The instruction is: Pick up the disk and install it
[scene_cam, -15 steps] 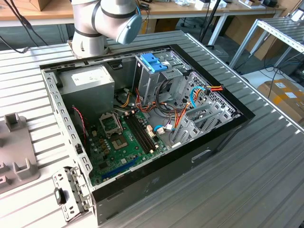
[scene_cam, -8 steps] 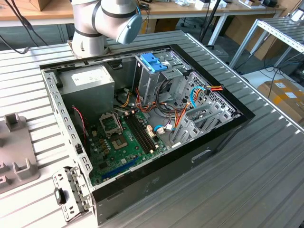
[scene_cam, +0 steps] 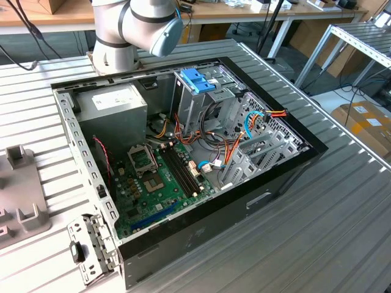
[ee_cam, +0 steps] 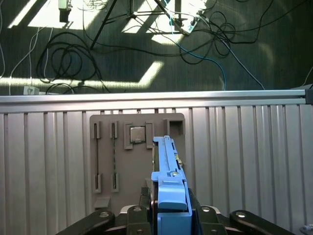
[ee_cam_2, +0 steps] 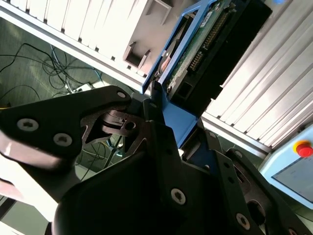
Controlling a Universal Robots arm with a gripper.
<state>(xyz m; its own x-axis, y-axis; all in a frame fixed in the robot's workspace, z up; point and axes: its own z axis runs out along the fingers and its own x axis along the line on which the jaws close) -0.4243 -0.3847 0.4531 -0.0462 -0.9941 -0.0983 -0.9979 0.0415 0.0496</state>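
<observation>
Fingers (ee_cam_2: 132, 100) of the gripper (ee_cam_2: 173, 125) are clamping from both sides on the blue tab (ee_cam_2: 178, 120) of the disk (ee_cam_2: 203, 46), so the jaws are standing closed on that tab, not apart. In both wrist views the disk is reaching out past the fingertips, held by one end alone. In the first wrist view the disk (ee_cam: 166, 159) is showing edge-on over the grey tray (ee_cam: 105, 147) on the slatted table (ee_cam: 244, 161). Whether its far end is touching the tray I cannot tell.

In the exterior view the grey tray (scene_cam: 24, 210) is lying at about nine o'clock from the open computer case (scene_cam: 256, 204). The arm (scene_cam: 137, 27) is rising at about eleven o'clock, and the drive cage (scene_cam: 195, 107) with its blue handle (scene_cam: 197, 80) is standing toward twelve o'clock inside the case.

By my judgement the step in hand is carrying the picked disk. Doing it well is calling for a firm, centred hold on the tab, since the whole weight is hanging off one end. It is also calling for slow travel so nothing is swinging or slipping, and for clearing the tray's raised holders.
</observation>
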